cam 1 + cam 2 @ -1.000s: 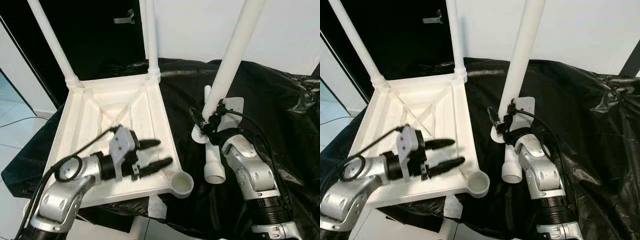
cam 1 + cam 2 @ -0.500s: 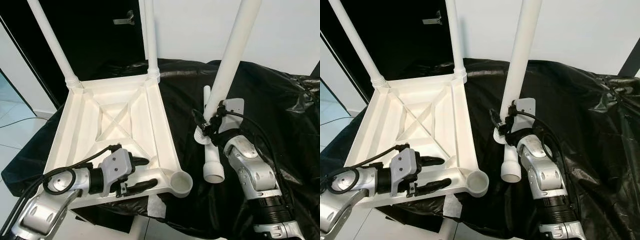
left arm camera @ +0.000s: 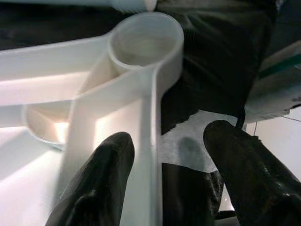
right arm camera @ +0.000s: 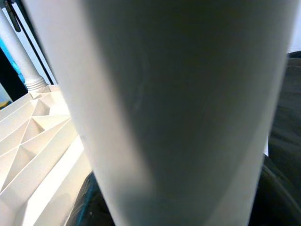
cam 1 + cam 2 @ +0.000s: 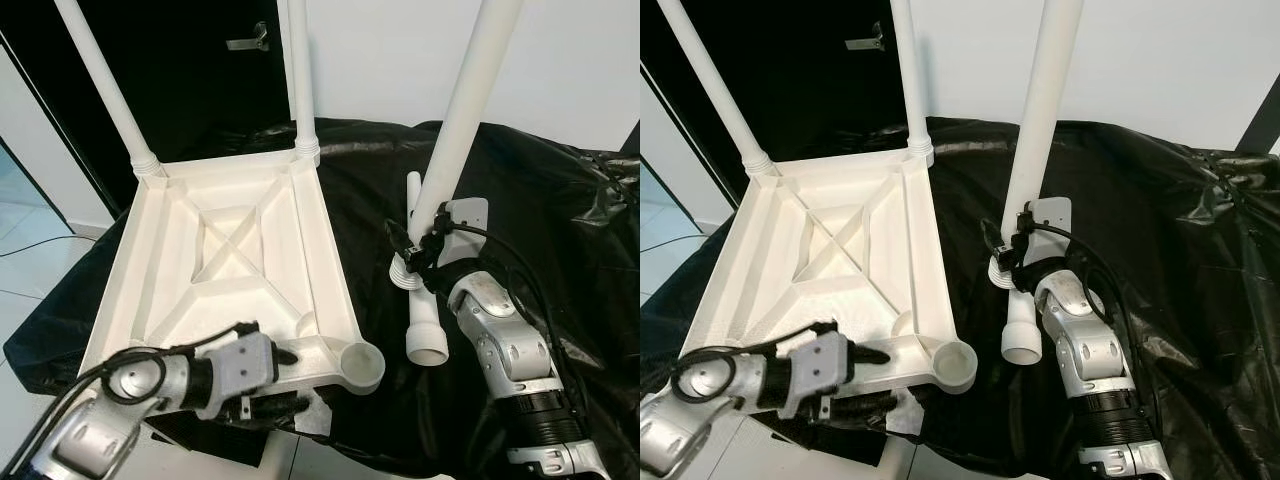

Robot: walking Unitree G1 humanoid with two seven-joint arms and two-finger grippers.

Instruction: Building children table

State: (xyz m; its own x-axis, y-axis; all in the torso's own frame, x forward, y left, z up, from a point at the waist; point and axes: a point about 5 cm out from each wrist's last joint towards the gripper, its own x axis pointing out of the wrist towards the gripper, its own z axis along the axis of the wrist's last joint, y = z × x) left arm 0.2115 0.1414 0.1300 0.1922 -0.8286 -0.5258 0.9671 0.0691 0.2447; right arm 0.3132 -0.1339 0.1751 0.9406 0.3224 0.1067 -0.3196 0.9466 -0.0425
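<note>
The white table top (image 5: 230, 250) lies upside down on a black-covered surface. Two white legs (image 5: 105, 85) (image 5: 302, 70) stand in its far corners. The near right corner has an empty round socket (image 5: 362, 366) (image 3: 146, 40). My left gripper (image 5: 283, 380) (image 3: 171, 174) is open at the near edge, one finger inside the rim and one outside it, just short of the socket. My right gripper (image 5: 415, 250) is shut on a third leg (image 5: 465, 110) (image 4: 178, 103), held nearly upright by its threaded lower end. Another leg (image 5: 425, 325) lies on the cover below it.
Crumpled black sheeting (image 5: 540, 200) covers the surface to the right and behind. A white paper scrap (image 5: 318, 415) sticks out under the near corner. A dark doorway (image 5: 200, 80) stands behind at left, and pale floor (image 5: 30, 250) lies beyond the left edge.
My left gripper has dropped from above the table top to its near edge and now straddles the rim by the socket. The right arm and its leg have hardly moved.
</note>
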